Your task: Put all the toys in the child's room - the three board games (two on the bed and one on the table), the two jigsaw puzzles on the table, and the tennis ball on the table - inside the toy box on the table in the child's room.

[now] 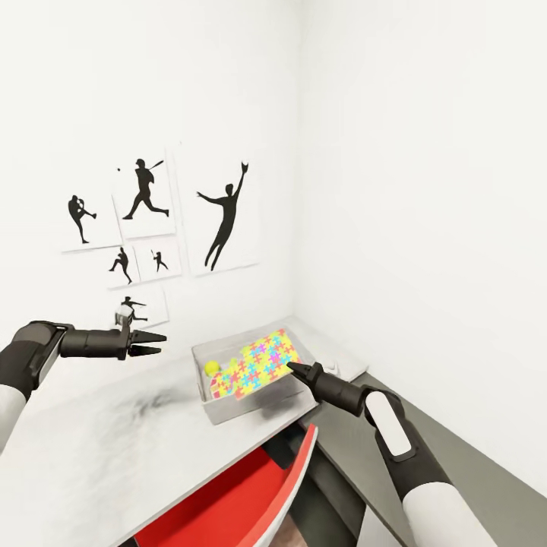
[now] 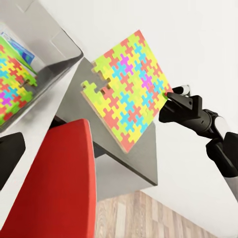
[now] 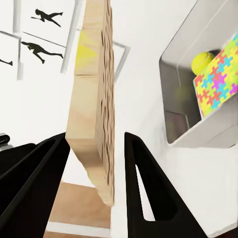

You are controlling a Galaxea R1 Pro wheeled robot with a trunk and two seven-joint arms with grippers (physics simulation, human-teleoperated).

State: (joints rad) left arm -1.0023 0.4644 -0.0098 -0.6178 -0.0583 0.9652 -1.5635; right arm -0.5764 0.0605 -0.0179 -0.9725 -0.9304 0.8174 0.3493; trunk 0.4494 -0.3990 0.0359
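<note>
Right wrist view: right gripper (image 3: pixel 94 163) pinches a puzzle (image 3: pixel 94 99) edge-on, pale wooden back, multicoloured interlocking face, held above the toy box (image 1: pixel 220 410) on the table (image 1: pixel 91 448). Left gripper (image 1: pixel 156 343) spread, holding nothing. No writing legible.

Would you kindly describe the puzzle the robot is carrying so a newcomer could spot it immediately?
Find the grey toy box on the white table in the room's corner. Over its near right edge, the right gripper pinches a jigsaw puzzle by one edge. Unlike the other puzzle in the box, it's held tilted in the air.
</note>
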